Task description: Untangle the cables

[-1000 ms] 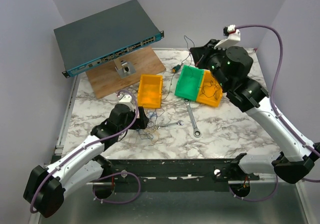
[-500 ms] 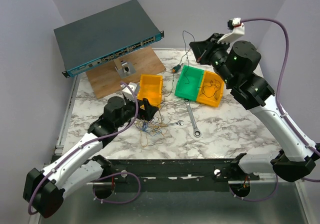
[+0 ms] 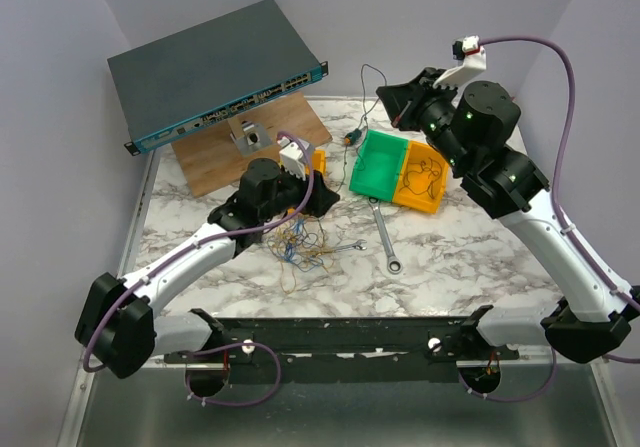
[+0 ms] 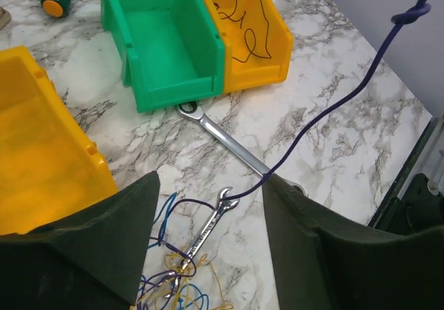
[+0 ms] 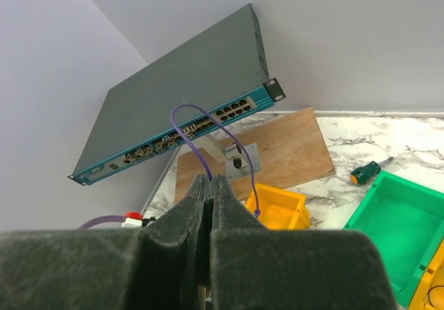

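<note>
The cables (image 3: 298, 245) lie as a loose tangle of blue, yellow and purple wires on the marble table, over the handle of a small wrench (image 4: 205, 232); the tangle also shows in the left wrist view (image 4: 170, 289). One thin purple wire (image 4: 326, 109) runs up out of the tangle, and a piece of it (image 3: 363, 87) shows by my right gripper (image 3: 386, 97). That gripper is raised at the back and shut on this wire (image 5: 186, 112). In its own view the right gripper (image 5: 210, 179) has its jaws pressed together. My left gripper (image 3: 322, 195) is open and empty above and just beyond the tangle, as its own view (image 4: 208, 192) shows.
A green bin (image 3: 380, 162) and a yellow bin (image 3: 420, 182) holding a dark wire stand mid-right. Another yellow bin (image 4: 41, 150) sits under my left wrist. A large wrench (image 3: 383, 229), a screwdriver (image 3: 350, 139), a wooden board (image 3: 205, 157) and a network switch (image 3: 215, 72) are also here.
My left gripper has left the tangle and moved away and right toward the yellow bin. My right gripper rose with the purple wire, then held still.
</note>
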Motion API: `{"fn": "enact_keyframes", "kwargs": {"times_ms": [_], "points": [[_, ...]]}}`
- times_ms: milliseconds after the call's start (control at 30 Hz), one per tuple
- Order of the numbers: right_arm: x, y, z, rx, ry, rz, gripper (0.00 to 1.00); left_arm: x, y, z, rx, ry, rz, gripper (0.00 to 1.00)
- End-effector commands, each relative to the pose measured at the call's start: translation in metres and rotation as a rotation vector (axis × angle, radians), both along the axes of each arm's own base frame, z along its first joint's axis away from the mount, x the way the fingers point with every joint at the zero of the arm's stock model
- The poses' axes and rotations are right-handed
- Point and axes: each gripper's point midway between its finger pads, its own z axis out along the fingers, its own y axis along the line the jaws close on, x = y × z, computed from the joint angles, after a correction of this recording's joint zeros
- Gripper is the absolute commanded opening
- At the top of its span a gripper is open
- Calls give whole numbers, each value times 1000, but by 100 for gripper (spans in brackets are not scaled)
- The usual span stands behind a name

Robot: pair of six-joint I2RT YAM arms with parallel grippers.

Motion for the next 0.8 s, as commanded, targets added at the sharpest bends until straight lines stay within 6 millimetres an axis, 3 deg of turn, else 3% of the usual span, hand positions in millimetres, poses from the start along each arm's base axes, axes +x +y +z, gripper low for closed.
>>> {"fn": "enact_keyframes", "kwargs": {"times_ms": [0, 67, 100, 200, 433, 533, 567, 633, 767], "points": [[-8, -7, 6, 8, -5, 0, 1, 1, -15, 7, -34, -14, -61, 44], [-8, -10, 3, 1, -3, -12, 1, -6, -22, 13, -54, -37, -125, 3], [-8, -11, 0, -7, -1, -16, 1, -10, -24, 19, -61, -45, -153, 0], [-9, -14, -21, -62, -6, -18, 1, -19, -20, 44, -59, -63, -169, 0], [-6, -27, -106, -163, 72, -76, 1, -73, 19, 172, -143, -168, -163, 0], [-9, -23, -128, -168, 90, -47, 1, -89, 33, 199, -190, -189, -140, 0], [-11, -20, -137, -171, 98, -30, 1, -88, 35, 198, -198, -194, -125, 0], [-14, -17, -146, -172, 102, -3, 1, -75, 38, 170, -192, -148, -58, 0], [-16, -16, -158, -191, 115, 7, 1, -45, 33, 80, -183, 131, 8, 0]]}}
